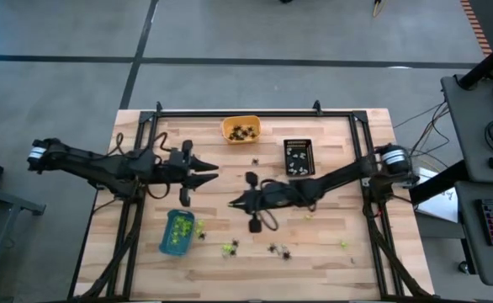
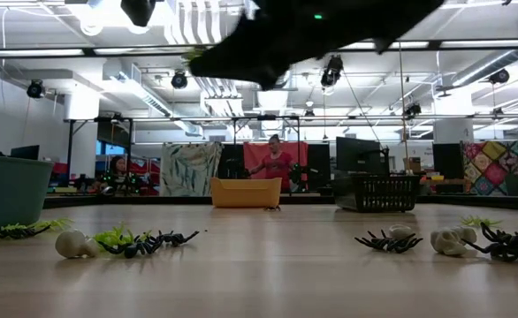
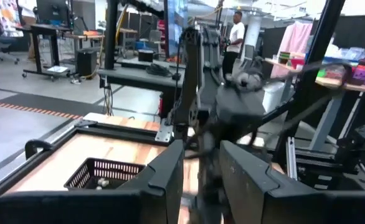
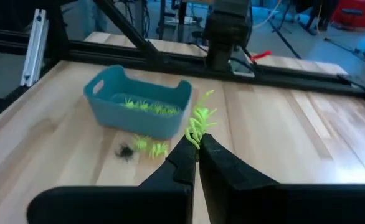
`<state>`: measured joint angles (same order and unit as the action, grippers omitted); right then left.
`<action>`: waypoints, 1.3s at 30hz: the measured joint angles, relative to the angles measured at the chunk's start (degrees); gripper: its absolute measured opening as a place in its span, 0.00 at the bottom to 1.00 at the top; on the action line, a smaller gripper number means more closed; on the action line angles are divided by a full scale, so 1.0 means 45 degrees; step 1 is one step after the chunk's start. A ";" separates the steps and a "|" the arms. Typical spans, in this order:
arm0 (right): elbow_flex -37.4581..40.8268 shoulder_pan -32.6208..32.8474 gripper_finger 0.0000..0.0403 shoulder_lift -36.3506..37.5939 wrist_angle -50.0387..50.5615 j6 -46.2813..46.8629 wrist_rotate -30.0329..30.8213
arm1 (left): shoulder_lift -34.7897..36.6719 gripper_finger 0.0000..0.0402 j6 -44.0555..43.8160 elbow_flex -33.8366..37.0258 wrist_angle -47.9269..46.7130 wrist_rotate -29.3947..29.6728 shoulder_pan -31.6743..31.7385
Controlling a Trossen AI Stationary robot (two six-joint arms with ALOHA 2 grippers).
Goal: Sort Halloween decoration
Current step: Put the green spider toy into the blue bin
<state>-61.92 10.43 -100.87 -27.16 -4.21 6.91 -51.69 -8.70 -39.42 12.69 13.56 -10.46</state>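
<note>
**Right arm carrying a green piece toward the blue tray**

Right gripper [image 4: 197, 144] sits over mid-table, fingers pinched together on a lime-green spidery trinket [image 4: 200, 119] that sticks up from the tips. Ahead of it stands the blue tray [image 4: 140, 102], already holding green pieces; two more green pieces and a small black spider lie on the wood just beside its wall.

Left gripper [image 1: 210, 172] hangs above the table near the blue tray's far end, fingers [image 3: 169, 171] a little apart, nothing seen between them.

Step in hand, as I read it: delivery of a green piece. Next move calls for bringing the tips over the tray's rim, then opening above the pile so the light piece drops inside and not on the wood.

Orange tray [image 1: 241, 128] and black basket [image 1: 299, 156] stand at the far side, each with pieces in it. Loose trinkets lie scattered along the near edge.

Surface is pale wooden planking [image 1: 331, 269] framed by dark rails. Beyond is an open workshop with desks, monitors and people standing
</note>
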 joint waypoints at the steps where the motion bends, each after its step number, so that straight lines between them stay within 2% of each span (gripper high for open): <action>1: -0.0465 -0.0024 0.02 -0.0362 0.0082 -0.0184 -0.0058 | 0.0120 0.22 0.0005 0.0000 -0.0066 0.0000 0.0000; 7: -0.3178 -0.0101 0.02 -0.2512 0.0359 -0.0712 -0.1341 | 0.0652 0.22 -0.0015 0.0005 -0.0300 0.0000 0.0000; 13: -0.5648 -0.0116 0.02 -0.4537 0.0338 -0.0917 -0.1556 | 0.1524 0.22 -0.1227 0.0005 -0.1436 0.0002 -0.0113; 19: -0.7313 -0.0136 0.02 -0.6096 0.0345 -0.1166 -0.1556 | 0.1997 0.22 -0.1905 0.0029 -0.2238 0.0023 -0.0524; 27: -0.8840 -0.0165 0.02 -0.7492 0.0831 -0.1360 -0.1538 | 0.1904 0.22 -0.2221 0.0229 -0.2269 0.0871 -0.1526; 34: -0.9121 -0.0165 0.03 -0.7566 0.1323 -0.1520 -0.1538 | 0.1570 0.22 -0.2290 0.0369 -0.2165 0.2196 -0.2418; 39: -0.9110 -0.0165 0.10 -0.7566 0.1298 -0.1516 -0.1538 | 0.1394 0.22 -0.2195 0.0369 -0.2164 0.2906 -0.2652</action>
<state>-102.91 9.69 -134.91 -21.32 -11.03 -0.01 -45.42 -18.58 -37.76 2.95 26.64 -22.39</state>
